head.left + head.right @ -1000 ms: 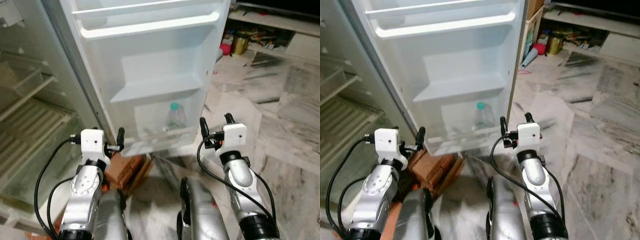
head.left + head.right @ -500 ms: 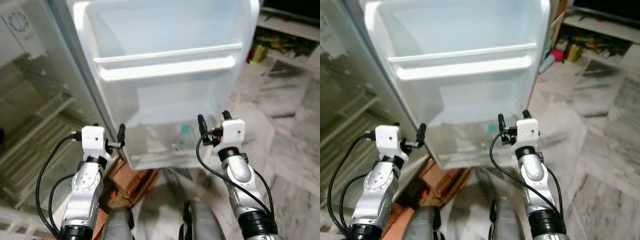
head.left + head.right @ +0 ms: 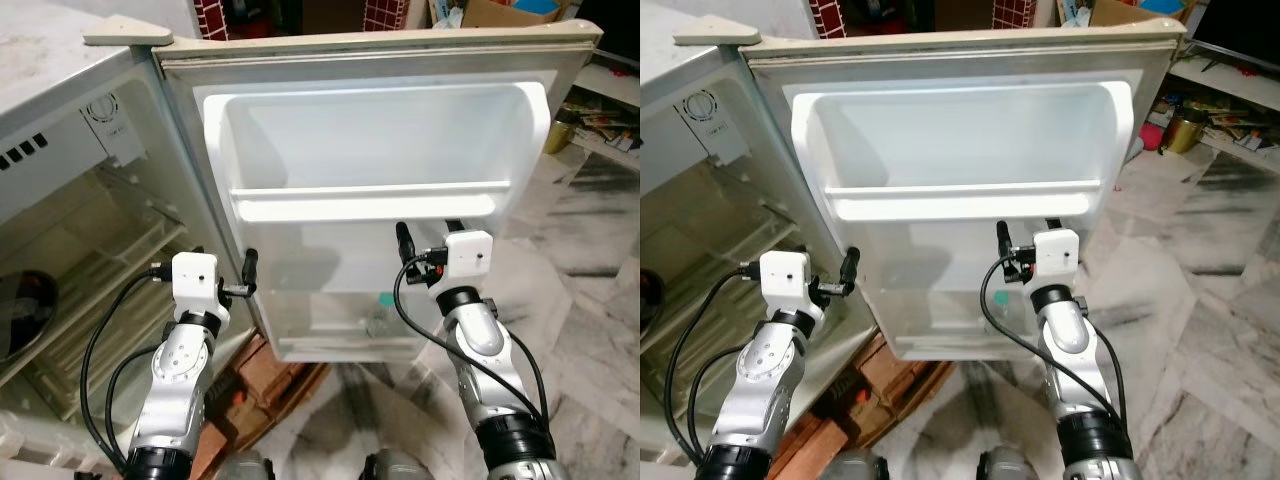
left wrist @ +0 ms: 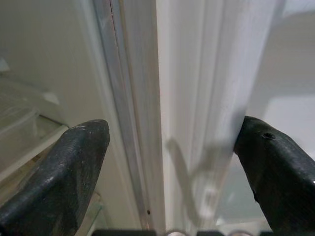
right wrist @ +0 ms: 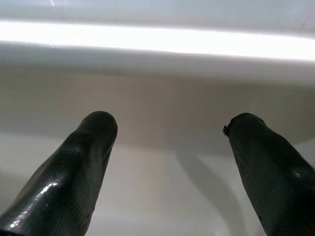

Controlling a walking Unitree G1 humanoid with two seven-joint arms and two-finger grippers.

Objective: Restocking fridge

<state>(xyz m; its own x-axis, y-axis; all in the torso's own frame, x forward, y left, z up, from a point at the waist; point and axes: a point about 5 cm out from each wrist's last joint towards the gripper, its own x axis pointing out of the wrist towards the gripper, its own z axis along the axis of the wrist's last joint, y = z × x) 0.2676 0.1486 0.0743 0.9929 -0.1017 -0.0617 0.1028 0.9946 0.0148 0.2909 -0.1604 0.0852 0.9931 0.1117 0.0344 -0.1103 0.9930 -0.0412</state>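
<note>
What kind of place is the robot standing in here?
Probably a home, in or near a kitchen: an open fridge door with a water bottle in its lowest shelf, a marble floor, and cluttered low shelves behind.

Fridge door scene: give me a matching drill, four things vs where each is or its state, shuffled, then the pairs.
1. water bottle
2. left gripper
3. right gripper
4. bricks

A. open, at the door's hinge edge
B. on the floor under the door
C. in the bottom door shelf
D. open, facing the door's inner shelves

Pairs: 1-C, 2-A, 3-D, 4-B
</note>
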